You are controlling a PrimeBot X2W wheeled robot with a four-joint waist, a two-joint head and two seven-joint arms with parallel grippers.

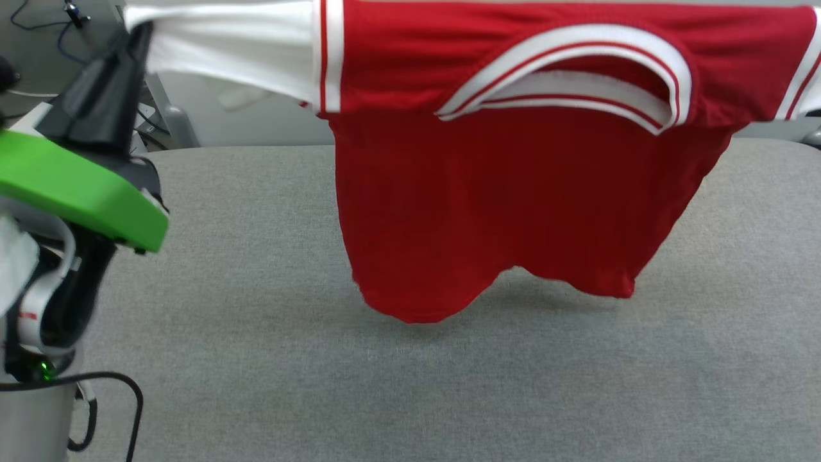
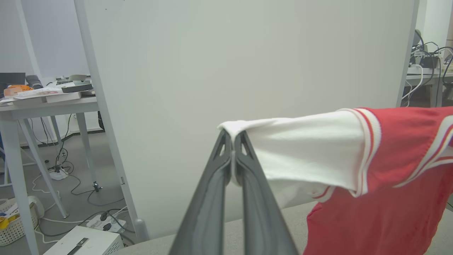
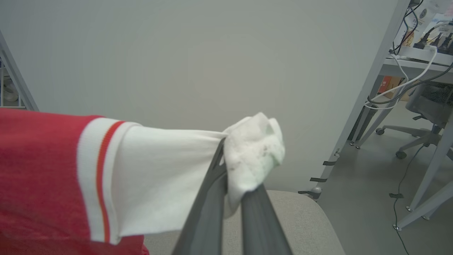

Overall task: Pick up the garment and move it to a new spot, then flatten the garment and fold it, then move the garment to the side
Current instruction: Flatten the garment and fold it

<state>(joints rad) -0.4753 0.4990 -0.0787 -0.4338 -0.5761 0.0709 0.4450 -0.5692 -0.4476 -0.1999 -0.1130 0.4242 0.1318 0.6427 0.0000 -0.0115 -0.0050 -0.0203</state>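
Head view: the garment (image 1: 500, 205) hangs stretched wide in the air above the grey, felt-like counter (image 1: 410, 385), with its smooth red body drooping in two soft lobes close over the surface and the ribbed, striped collar curving across the top. Left wrist view: the left pincer (image 2: 231, 138) has its long dark fingers pressed together on the tip of one taut white sleeve. Right wrist view: the right pincer (image 3: 230, 166) is pinching the other white sleeve, and the cloth is bunched into a crumpled wad over its tips.

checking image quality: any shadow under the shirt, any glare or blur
Head view: soft shadow on the table under the shirt, no glare. Left wrist view: left claw sharp, light even. Right wrist view: sleeve sharp, no glare.
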